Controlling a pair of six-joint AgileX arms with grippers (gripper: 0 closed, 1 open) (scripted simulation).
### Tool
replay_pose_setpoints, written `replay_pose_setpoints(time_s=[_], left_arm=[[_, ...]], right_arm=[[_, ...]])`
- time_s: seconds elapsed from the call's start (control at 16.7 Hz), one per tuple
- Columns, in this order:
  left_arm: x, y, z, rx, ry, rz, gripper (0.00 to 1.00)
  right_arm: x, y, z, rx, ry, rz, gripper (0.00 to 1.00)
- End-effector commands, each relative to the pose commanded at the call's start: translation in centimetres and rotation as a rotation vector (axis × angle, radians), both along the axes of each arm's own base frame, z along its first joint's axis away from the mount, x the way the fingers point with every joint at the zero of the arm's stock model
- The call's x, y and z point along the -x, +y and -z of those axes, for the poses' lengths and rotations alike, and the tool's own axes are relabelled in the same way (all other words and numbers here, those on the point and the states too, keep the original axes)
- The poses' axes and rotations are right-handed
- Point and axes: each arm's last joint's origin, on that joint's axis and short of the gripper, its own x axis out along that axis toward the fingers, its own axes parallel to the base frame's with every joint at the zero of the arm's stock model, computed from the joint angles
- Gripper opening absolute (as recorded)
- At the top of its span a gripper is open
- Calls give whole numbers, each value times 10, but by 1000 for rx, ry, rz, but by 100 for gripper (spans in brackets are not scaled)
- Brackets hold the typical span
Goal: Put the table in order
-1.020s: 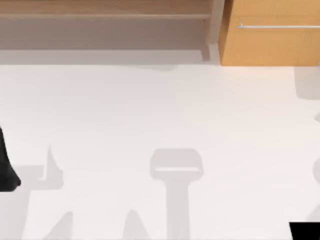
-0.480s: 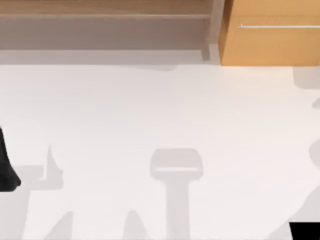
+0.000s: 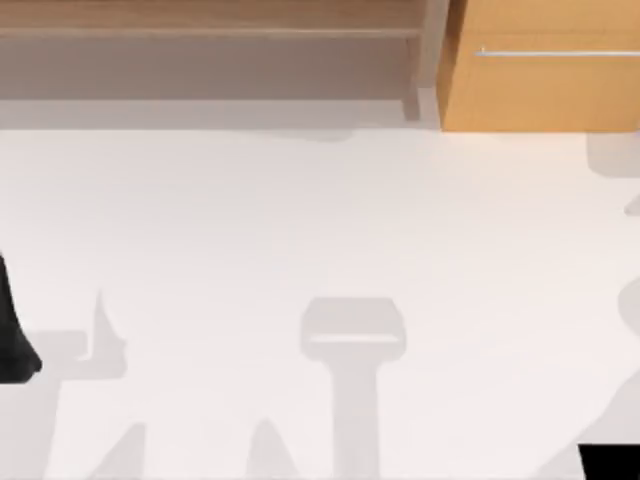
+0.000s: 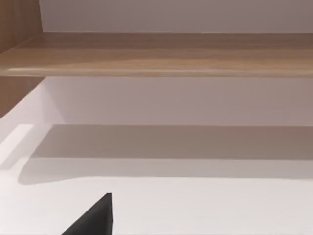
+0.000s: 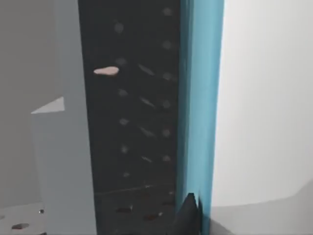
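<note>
The white table (image 3: 320,230) spreads wide and flat. At its back edge stand a wooden shelf (image 3: 210,30) and a drawer cabinet (image 3: 540,90).

From my station the table (image 3: 300,230) reads as a smooth, matt white surface with no grain. The shelf (image 3: 210,18) looks like light brown wood with faint streaked grain and a soft satin sheen; the cabinet (image 3: 540,90) is orange-tan wood, its bar handle (image 3: 555,52) brushed silver metal. In my right wrist view a dark speckled panel (image 5: 132,122) with a glossy blue edge looks plastic.
</note>
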Motion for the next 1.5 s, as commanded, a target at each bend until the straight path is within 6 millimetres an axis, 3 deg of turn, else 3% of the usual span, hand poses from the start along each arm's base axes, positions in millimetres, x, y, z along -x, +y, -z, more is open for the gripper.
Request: replay_pose_setpoints(time_s=[0.42,1.08,1.5], left_arm=[[0,0,0,0,0,0,100],[0,0,0,0,0,0,100],[0,0,0,0,0,0,100]], right_arm=[[0,0,0,0,0,0,98],[4,1,-2,3,-3,-3,100],[43,0,-4,10,-11,0,100]])
